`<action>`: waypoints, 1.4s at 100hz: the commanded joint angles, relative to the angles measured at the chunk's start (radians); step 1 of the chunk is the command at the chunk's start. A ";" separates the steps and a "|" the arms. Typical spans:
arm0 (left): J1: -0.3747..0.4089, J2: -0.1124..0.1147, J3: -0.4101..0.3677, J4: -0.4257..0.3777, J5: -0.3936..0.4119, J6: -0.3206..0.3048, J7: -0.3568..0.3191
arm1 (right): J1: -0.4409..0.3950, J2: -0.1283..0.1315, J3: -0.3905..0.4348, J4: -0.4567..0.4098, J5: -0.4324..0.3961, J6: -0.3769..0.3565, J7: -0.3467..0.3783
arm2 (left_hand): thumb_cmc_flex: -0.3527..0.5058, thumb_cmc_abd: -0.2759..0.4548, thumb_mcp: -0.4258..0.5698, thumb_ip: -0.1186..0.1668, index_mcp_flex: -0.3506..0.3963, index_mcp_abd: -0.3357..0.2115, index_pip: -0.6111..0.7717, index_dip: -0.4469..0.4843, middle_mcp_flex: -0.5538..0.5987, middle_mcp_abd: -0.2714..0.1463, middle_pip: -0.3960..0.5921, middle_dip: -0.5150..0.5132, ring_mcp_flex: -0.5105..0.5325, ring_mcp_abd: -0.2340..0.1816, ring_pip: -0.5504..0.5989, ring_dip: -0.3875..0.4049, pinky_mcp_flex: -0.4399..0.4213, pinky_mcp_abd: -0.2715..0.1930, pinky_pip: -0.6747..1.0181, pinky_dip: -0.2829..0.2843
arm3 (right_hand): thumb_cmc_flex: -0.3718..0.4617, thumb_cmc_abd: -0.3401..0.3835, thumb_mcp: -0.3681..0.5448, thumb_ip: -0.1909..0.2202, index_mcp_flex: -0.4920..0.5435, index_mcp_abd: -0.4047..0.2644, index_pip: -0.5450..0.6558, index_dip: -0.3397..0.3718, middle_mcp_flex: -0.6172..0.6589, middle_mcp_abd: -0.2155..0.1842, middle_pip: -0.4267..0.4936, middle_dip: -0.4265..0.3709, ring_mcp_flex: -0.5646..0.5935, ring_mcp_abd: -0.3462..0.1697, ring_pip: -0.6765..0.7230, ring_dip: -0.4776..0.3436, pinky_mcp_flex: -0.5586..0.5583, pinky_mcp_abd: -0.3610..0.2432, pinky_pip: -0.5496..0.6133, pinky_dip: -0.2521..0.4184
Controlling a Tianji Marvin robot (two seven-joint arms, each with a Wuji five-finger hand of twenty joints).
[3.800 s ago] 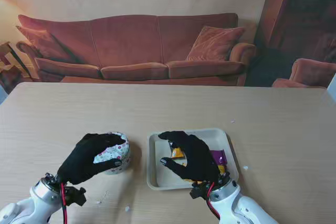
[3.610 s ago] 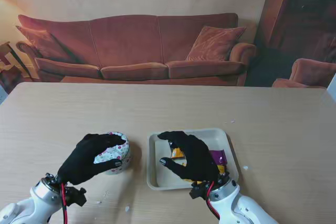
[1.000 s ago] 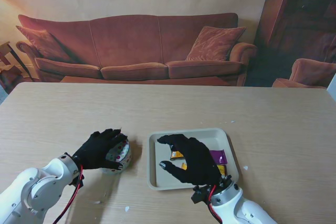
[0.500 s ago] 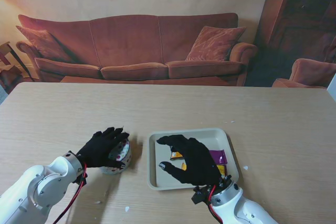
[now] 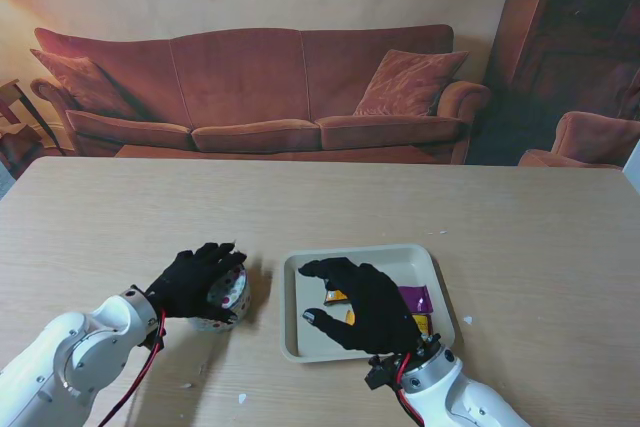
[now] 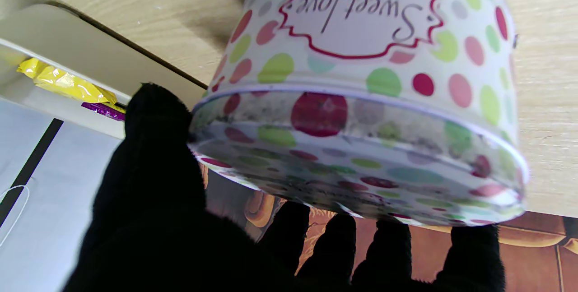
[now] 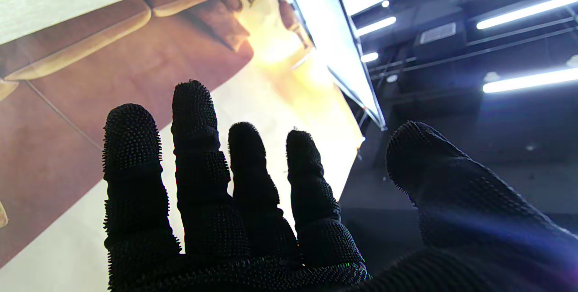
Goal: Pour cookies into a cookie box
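You have two hands on the counter (image 5: 560, 247): the left hand (image 5: 190, 285) and the right hand (image 5: 368, 305). One polka-dot cookie tin (image 5: 228, 294) sits in the left hand's grasp. One cream tray (image 5: 380, 259) lies under the right hand. Beneath that hand's palm you can count one purple packet (image 5: 415, 298) and perhaps two yellow-orange packets (image 5: 336, 296), though the hand hides part of them.

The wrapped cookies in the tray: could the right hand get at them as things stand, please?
Probably yes. The right hand hovers open directly over the tray, fingers spread, holding nothing, and the wrapped cookies lie uncovered beneath it. The left hand is off on the tin, out of the way.
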 commanded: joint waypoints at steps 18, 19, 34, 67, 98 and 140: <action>0.013 -0.004 0.002 0.008 0.002 -0.019 0.017 | -0.008 -0.004 -0.002 -0.009 0.004 0.006 0.018 | 0.083 0.007 0.235 0.037 0.028 0.036 0.022 0.009 0.007 0.013 0.011 0.015 0.100 -0.010 0.132 0.058 0.052 -0.091 0.321 0.104 | 0.011 0.037 -0.026 0.026 0.035 0.011 -0.004 -0.004 -0.014 -0.008 -0.020 -0.006 -0.018 -0.005 -0.034 -0.014 -0.014 0.011 -0.003 0.014; 0.012 -0.004 0.001 0.009 0.003 -0.020 0.019 | -0.008 -0.004 -0.002 -0.009 0.004 0.006 0.019 | 0.084 0.007 0.237 0.037 0.029 0.037 0.023 0.009 0.008 0.013 0.011 0.015 0.100 -0.009 0.133 0.059 0.052 -0.091 0.321 0.104 | 0.011 0.038 -0.026 0.026 0.036 0.012 -0.004 -0.003 -0.015 -0.008 -0.021 -0.006 -0.017 -0.006 -0.034 -0.014 -0.014 0.011 -0.004 0.014; 0.016 -0.007 -0.002 0.007 0.000 -0.031 0.041 | -0.009 -0.004 -0.001 -0.009 0.004 0.007 0.020 | 0.072 0.008 0.243 0.032 0.041 0.037 0.027 0.008 0.021 0.011 0.014 0.017 0.103 -0.009 0.137 0.059 0.045 -0.083 0.317 0.098 | 0.011 0.039 -0.026 0.026 0.039 0.010 -0.007 -0.003 -0.012 -0.007 -0.021 -0.006 -0.017 -0.004 -0.034 -0.014 -0.014 0.011 -0.004 0.014; 0.017 -0.008 -0.009 0.012 0.022 -0.045 0.065 | -0.010 -0.003 -0.001 -0.011 0.008 0.010 0.029 | 0.068 0.002 0.258 0.029 0.056 0.039 0.033 0.008 0.037 0.014 0.015 0.019 0.115 -0.007 0.147 0.060 0.052 -0.080 0.324 0.092 | 0.012 0.040 -0.027 0.026 0.042 0.011 -0.012 0.000 -0.009 -0.007 -0.023 -0.006 -0.016 -0.002 -0.034 -0.014 -0.015 0.011 -0.004 0.014; 0.018 -0.016 -0.009 0.019 -0.010 -0.047 0.097 | -0.012 -0.002 0.000 -0.013 0.011 0.013 0.041 | 0.069 0.007 0.278 0.027 0.074 0.046 0.039 0.006 0.055 0.018 0.019 0.022 0.124 -0.001 0.158 0.062 0.057 -0.077 0.323 0.083 | 0.012 0.040 -0.028 0.027 0.040 0.012 -0.015 0.002 -0.005 -0.006 -0.025 -0.006 -0.015 -0.003 -0.034 -0.014 -0.015 0.012 -0.007 0.014; 0.038 -0.022 -0.052 -0.009 -0.001 -0.073 0.134 | -0.010 -0.001 0.000 -0.011 0.013 0.016 0.045 | 0.061 0.007 0.275 0.021 0.098 0.049 0.047 0.003 0.075 0.019 0.020 0.024 0.132 0.004 0.166 0.062 0.056 -0.064 0.324 0.070 | 0.012 0.043 -0.030 0.027 0.009 0.025 -0.016 0.005 -0.004 -0.006 -0.025 -0.005 -0.013 -0.002 -0.033 -0.013 -0.015 0.013 -0.007 0.014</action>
